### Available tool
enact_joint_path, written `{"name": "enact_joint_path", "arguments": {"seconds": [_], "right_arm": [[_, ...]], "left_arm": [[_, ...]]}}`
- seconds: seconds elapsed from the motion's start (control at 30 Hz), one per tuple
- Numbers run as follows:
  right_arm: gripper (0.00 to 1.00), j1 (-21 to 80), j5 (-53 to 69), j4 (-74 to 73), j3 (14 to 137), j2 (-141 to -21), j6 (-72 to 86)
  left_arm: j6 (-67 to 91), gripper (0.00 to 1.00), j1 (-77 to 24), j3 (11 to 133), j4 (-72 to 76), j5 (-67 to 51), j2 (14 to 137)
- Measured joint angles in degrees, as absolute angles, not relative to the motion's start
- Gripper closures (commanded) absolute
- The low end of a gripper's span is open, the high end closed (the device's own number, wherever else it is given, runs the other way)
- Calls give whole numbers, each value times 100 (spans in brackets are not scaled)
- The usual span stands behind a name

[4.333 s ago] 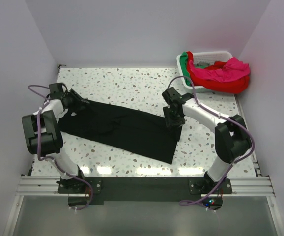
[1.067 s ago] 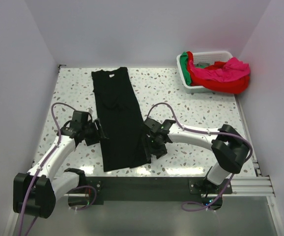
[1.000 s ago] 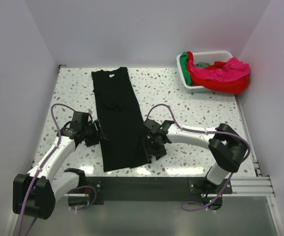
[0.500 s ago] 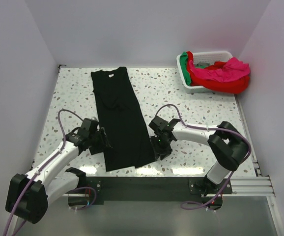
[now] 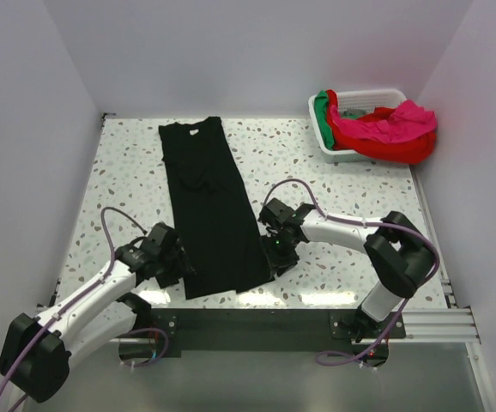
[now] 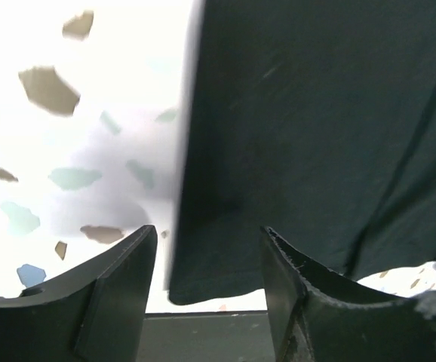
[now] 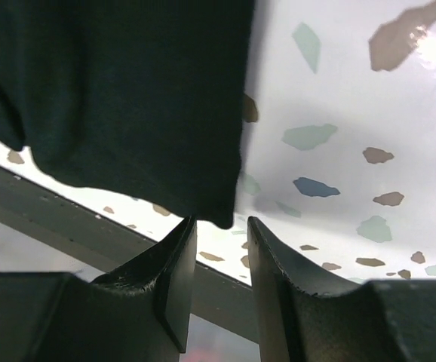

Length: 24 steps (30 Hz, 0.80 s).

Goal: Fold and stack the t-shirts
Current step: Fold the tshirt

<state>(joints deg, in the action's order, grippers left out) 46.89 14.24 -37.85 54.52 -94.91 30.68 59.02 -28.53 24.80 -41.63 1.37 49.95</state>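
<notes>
At six o'clock of the black t-shirt (image 5: 209, 206), our left fingers (image 6: 112, 294) and right fingers (image 7: 165, 279) gape empty; limp cloth, so we should pinch hem corners.

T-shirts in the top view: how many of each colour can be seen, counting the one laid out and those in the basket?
black t-shirt: 1
red t-shirt: 1
magenta-pink t-shirt: 1
green t-shirt: 1
Total: 4 seen; the three coloured ones are heaped in the white basket, which may hide more.
</notes>
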Motion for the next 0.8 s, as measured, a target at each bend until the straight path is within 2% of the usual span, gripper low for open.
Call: {"name": "enact_joint_path", "arguments": {"seconds": [0.5, 0.8], "right_arm": [[66, 4689, 1763, -3789, 5603, -9830, 2724], [67, 4685, 1796, -3787, 5603, -9832, 2716]], "left_arm": [[6879, 48, -3854, 2204, -4007, -132, 5057], [7393, 49, -4335, 2217, -4313, -58, 5037]]}}
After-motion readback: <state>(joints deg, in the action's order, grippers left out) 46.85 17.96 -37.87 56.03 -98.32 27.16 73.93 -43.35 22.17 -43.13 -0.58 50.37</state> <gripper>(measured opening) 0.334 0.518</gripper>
